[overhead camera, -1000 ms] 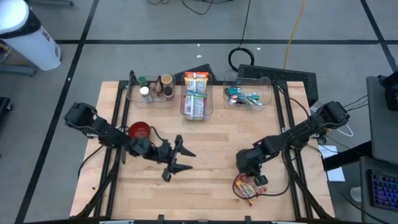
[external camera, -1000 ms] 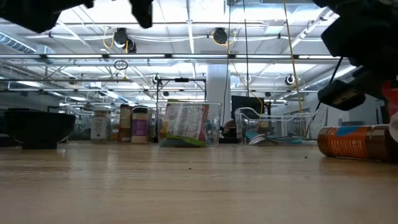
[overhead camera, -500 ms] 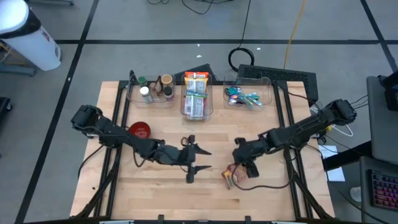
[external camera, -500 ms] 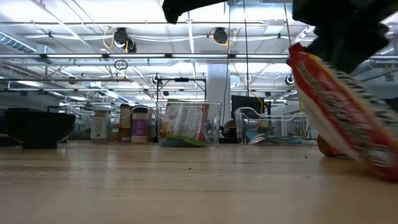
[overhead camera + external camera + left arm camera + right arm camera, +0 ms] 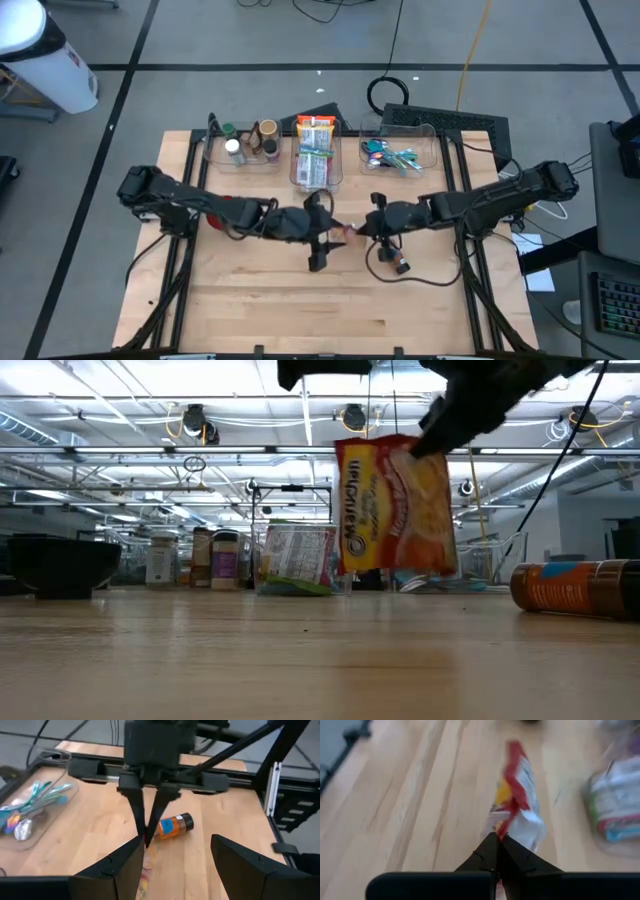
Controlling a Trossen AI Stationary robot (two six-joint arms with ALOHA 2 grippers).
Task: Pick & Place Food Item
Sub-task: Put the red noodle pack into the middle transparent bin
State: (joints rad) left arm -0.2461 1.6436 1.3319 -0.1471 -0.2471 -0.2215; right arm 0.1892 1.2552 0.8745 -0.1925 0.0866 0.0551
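A red and yellow noodle packet (image 5: 395,505) hangs over the middle of the table, and my right gripper (image 5: 432,435) is shut on it. In the high view the packet (image 5: 341,232) shows between my two grippers. My left gripper (image 5: 322,245) reaches in from the table's left and stands open just beside the packet. In the left wrist view the packet (image 5: 145,870) is next to one finger of my left gripper (image 5: 175,862). I cannot tell whether they touch. My right gripper pinches the packet's upper edge (image 5: 502,827) between its two fingers, close to one top corner (image 5: 425,448). The fingers slant downward from the table's right side. The packet hangs upright below them, clear of the table.
An orange spice bottle (image 5: 575,588) lies on its side on the table near the right arm. Three clear bins stand along the far edge: jars (image 5: 245,145), food packets (image 5: 315,160) and utensils (image 5: 400,152). A dark bowl (image 5: 60,565) sits at the left.
My right gripper has risen and gone from the near right toward the table's middle, tipping nearer level. The packet has been lifted off the table and now hangs clear. My left gripper has moved toward the table's right, tipping nearer level, and stays open.
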